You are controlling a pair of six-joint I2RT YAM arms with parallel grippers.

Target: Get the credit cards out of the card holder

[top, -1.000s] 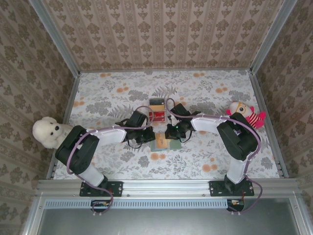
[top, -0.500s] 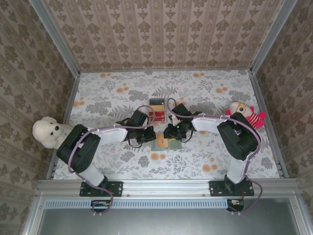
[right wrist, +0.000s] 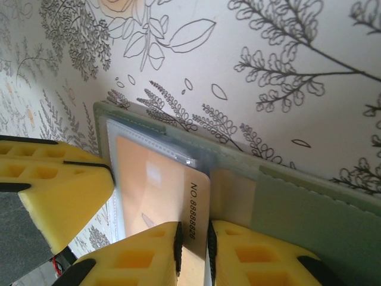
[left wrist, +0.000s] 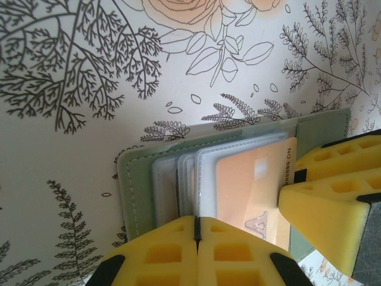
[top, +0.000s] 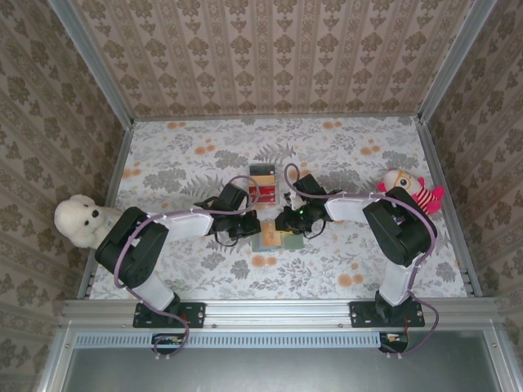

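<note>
The grey-green card holder point(top: 276, 240) lies open on the flowered tabletop, its clear sleeves fanned up point(left wrist: 178, 179). An orange credit card point(right wrist: 155, 185) sticks partway out of a sleeve, and its numbered end point(left wrist: 290, 161) points toward my right gripper. My left gripper point(left wrist: 196, 229) is shut on the edge of a clear sleeve at the holder's left panel point(left wrist: 140, 190). My right gripper point(right wrist: 193, 229) stands over the card's numbered end. Its jaws are a narrow gap apart and the card's edge shows in that gap. From above, both grippers point(top: 248, 229) point(top: 292, 227) meet over the holder.
A clear plastic box point(top: 262, 181) with red and yellow contents stands just behind the holder. A white teddy bear point(top: 78, 220) sits at the left edge and a doll point(top: 409, 189) at the right. Patterned walls enclose the table.
The right wrist has shifted slightly at the holder's right side. The left arm and the holder have stayed put.
</note>
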